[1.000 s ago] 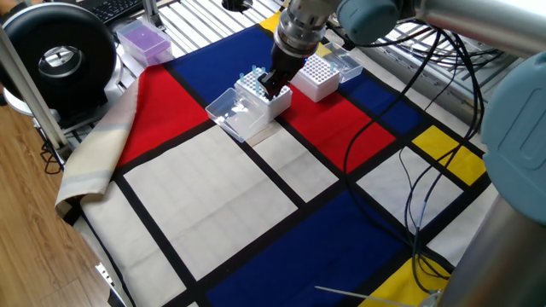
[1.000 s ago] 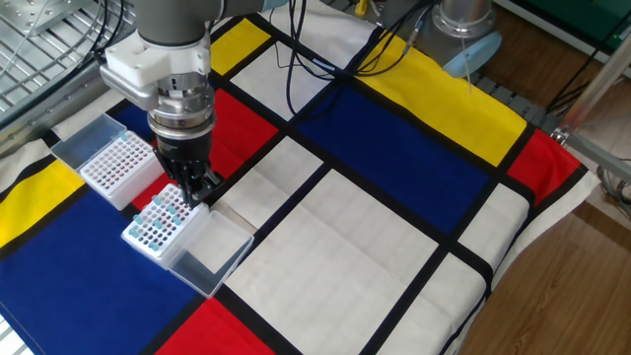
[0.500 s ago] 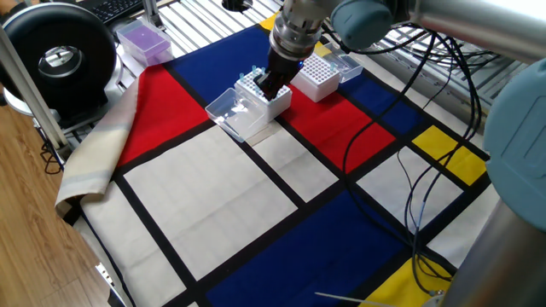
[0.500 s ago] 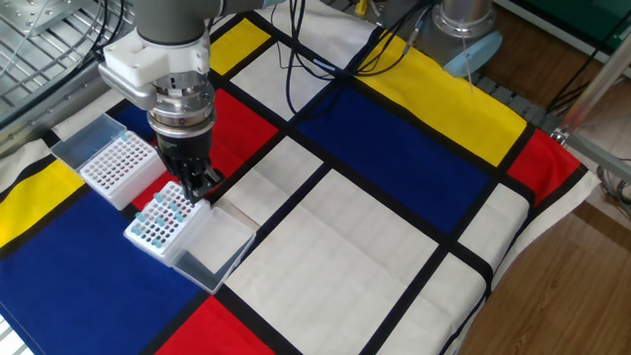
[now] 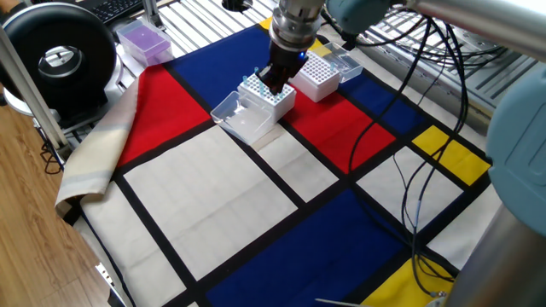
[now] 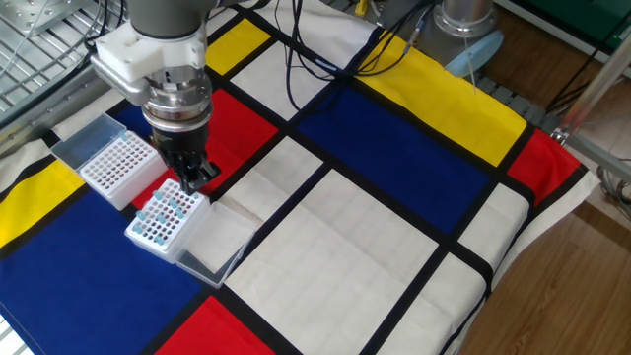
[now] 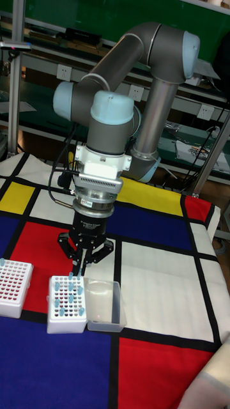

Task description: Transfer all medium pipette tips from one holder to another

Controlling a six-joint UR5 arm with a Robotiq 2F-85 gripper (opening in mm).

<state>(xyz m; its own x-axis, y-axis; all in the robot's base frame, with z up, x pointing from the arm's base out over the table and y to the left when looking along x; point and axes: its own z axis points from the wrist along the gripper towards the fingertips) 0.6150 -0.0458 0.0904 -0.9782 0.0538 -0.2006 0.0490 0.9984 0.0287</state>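
Now the pipette tips [image 6: 158, 214] show as small pale-blue, see-through cones standing upright in a white perforated box [image 6: 148, 237], scattered over its grid rather than filling it. That box sits on the checked cloth [image 6: 394, 148] where a blue panel meets a red one, with its clear hinged lid [image 6: 212, 247] lying open beside it. A second white box [image 6: 113, 168], its holes showing red in the tall view, stands just beside the first, also with an open clear lid [image 6: 84, 138].

The gripper [image 7: 85, 271] points straight down over the far corner of the box that holds the tips. Its fingers [image 7: 76, 252] converge to a narrow gap, and in the tall view a single blue tip seems to sit right at their ends; whether it is truly pinched I cannot tell.

Compared with a second ago, the arm has shifted slightly toward the second box and risen a little. The box with the tips and its lid have turned somewhat on the cloth.
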